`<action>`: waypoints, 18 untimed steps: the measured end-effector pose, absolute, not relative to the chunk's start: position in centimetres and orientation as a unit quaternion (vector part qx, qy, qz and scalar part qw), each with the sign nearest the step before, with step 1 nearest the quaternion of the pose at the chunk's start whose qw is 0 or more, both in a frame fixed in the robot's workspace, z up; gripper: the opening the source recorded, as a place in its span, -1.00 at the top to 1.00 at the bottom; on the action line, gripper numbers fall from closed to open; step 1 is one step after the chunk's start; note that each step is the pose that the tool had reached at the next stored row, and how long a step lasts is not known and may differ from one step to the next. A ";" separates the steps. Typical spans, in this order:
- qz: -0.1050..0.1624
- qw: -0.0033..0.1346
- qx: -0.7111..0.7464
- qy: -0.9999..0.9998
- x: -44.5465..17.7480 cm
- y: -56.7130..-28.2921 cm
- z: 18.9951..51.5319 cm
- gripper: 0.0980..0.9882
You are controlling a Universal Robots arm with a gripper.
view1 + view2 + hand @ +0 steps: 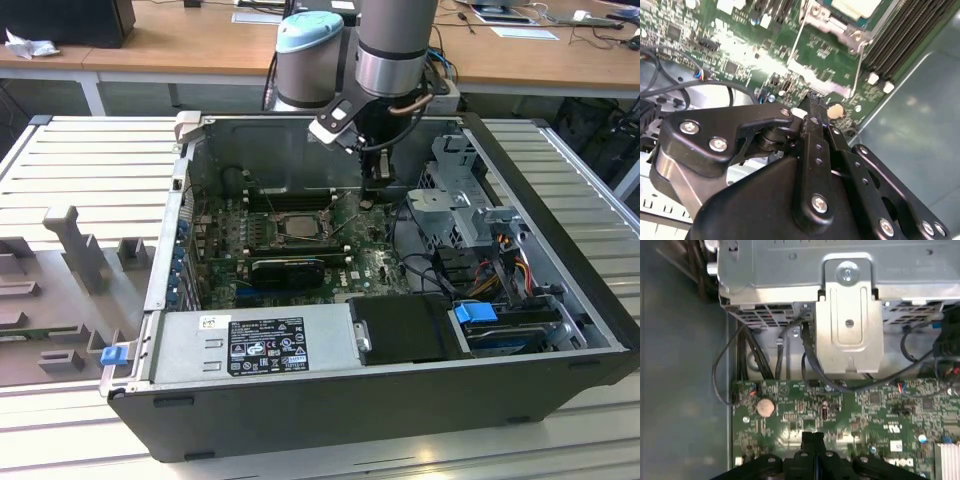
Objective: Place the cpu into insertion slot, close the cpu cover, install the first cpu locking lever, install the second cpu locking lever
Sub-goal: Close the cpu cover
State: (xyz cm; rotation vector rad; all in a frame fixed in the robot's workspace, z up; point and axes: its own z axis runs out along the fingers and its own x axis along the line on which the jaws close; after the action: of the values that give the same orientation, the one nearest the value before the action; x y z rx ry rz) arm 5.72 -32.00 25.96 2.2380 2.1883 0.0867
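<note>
CPU [297,226] sits socketed; end effector [812,436], pinched closed and empty, risks scraping the motherboard [875,405] if it dips.

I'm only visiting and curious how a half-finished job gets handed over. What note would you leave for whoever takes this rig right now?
Gripper: fingers shut, nothing visibly held, low over the green board beside the insertion slot.
cpu: seated in the slot.
cpu cover: lying down around the cpu.
Locking levers: two thin rods running out from the socket, one ending near the gripper tips. I cannot tell whether either is latched.
Done: cpu in, cover down.
Left: both levers, as far as the pictures show.
</note>
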 end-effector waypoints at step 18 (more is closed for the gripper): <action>0.009 -0.014 0.715 0.699 4.6 -32.0 25.1 0.98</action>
State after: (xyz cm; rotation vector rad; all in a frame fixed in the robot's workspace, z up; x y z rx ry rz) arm 4.59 -32.02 25.09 2.2671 2.2156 0.0295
